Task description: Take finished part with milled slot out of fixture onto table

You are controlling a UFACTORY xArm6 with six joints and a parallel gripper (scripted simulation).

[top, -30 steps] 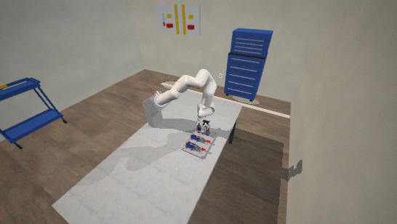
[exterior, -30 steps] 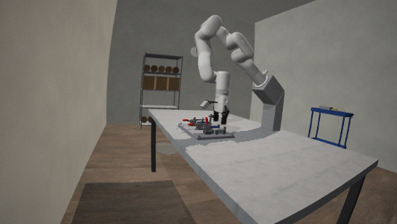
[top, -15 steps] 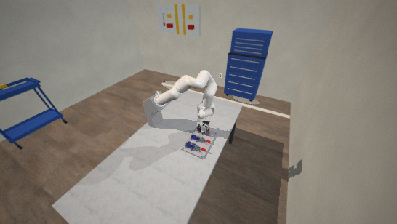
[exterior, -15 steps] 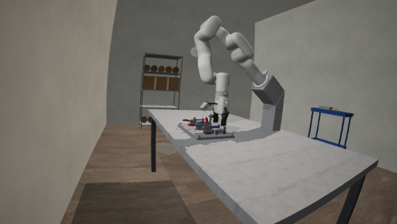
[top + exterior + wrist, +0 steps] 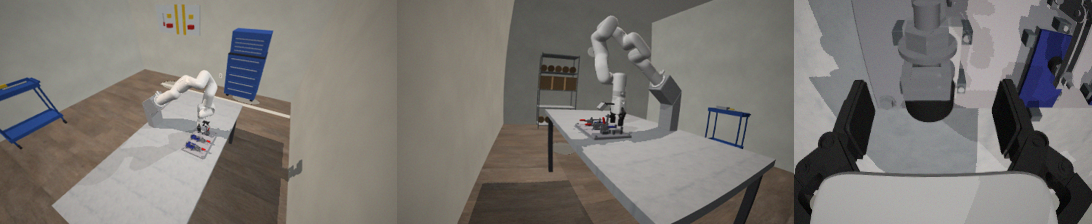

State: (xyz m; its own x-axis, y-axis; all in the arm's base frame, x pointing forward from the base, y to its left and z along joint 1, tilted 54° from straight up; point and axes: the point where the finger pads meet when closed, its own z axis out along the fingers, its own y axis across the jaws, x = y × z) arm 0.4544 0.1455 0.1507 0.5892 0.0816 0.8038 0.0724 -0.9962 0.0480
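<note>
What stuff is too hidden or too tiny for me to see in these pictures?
- Wrist view: the second blue blank is mostly cut off by the right edge.
- Wrist view: the near blank's hole is partly covered by its clamp.
- Top view: red handles are too small to tell if locked.

The fixture [image 5: 193, 153] [image 5: 614, 137] [image 5: 874, 55] is a flat, pale plate. The middle blank [image 5: 195, 137] [image 5: 1045, 75], a blue rectangle, and the end blank [image 5: 189, 145], also blue, lie on it side by side, their clamps' red handles low. At the fixture's other end, the third clamp's red handle [image 5: 603, 120] stands upright; the finished part cannot be made out.
</note>
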